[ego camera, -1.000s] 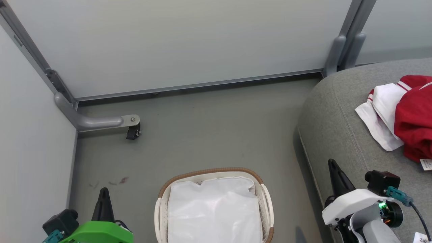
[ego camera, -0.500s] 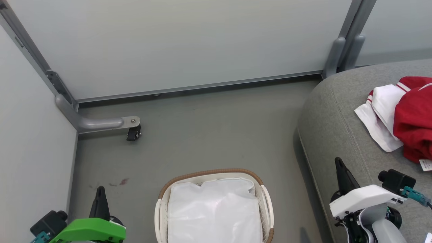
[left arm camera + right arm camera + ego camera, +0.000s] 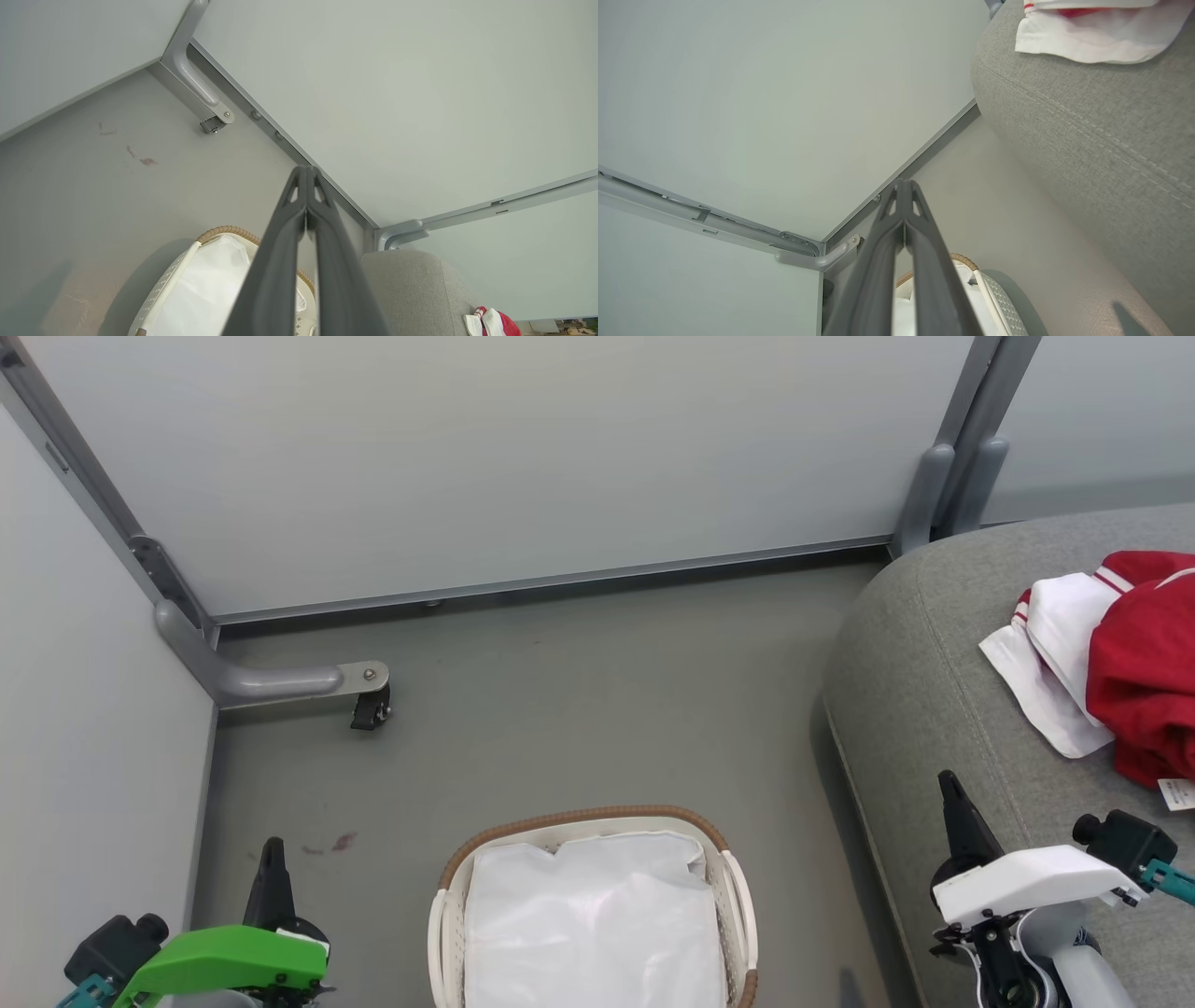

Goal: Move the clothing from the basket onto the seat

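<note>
Over on the right, the clothing (image 3: 1144, 681) lies heaped on the seat (image 3: 924, 663), while the basket (image 3: 579, 817) on the floor between the two grippers holds a white liner (image 3: 597, 924) with no red showing. Both the left gripper (image 3: 274, 849) and the right gripper (image 3: 950, 786) have their fingers pressed together on nothing. The risk I'd watch is the right one, close beside the seat, snagging the clothing's white edge and dragging a garment off.

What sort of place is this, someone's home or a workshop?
Likely a staged test bay, not a home: plain partition panels standing on a wheeled foot, a bare floor, with a seat and a basket set out.
</note>
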Controlling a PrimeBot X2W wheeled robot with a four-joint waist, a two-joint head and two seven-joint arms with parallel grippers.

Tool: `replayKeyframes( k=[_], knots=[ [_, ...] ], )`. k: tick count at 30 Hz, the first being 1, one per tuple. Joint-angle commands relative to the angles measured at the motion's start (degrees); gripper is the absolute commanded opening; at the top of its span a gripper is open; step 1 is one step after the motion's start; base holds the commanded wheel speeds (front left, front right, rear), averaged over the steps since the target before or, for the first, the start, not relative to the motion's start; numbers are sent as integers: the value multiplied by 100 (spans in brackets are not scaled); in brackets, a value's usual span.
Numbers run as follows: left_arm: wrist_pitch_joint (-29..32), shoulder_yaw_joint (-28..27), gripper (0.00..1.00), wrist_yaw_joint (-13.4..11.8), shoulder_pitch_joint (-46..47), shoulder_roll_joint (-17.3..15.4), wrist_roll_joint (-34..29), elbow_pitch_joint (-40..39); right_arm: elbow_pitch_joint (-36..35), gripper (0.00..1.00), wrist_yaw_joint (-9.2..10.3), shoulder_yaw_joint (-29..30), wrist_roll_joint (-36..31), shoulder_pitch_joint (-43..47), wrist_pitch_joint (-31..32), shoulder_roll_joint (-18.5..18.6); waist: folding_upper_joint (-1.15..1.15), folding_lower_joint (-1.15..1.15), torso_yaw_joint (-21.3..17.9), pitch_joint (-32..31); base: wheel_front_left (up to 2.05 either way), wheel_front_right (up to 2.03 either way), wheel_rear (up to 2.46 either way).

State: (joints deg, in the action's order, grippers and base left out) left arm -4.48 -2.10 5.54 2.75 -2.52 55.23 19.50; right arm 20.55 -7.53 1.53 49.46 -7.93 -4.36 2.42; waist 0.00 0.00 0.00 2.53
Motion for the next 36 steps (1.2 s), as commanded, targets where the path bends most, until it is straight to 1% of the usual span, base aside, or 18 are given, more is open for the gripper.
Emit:
replayKeyframes(
  k=[1,20,36],
  knots=[
    [54,-48,0,31,164,-31,181,-87,-109,0,3,42,197,-15,48,35,0,0,0,-4,0,0,0],
    [383,-172,0,87,237,-38,1262,-236,-284,0,4,186,1457,52,373,43,0,0,0,-59,0,0,0],
    [609,-264,0,122,290,-43,2033,-341,-409,0,4,288,2349,100,603,49,0,0,0,-105,0,0,0]
  ],
)
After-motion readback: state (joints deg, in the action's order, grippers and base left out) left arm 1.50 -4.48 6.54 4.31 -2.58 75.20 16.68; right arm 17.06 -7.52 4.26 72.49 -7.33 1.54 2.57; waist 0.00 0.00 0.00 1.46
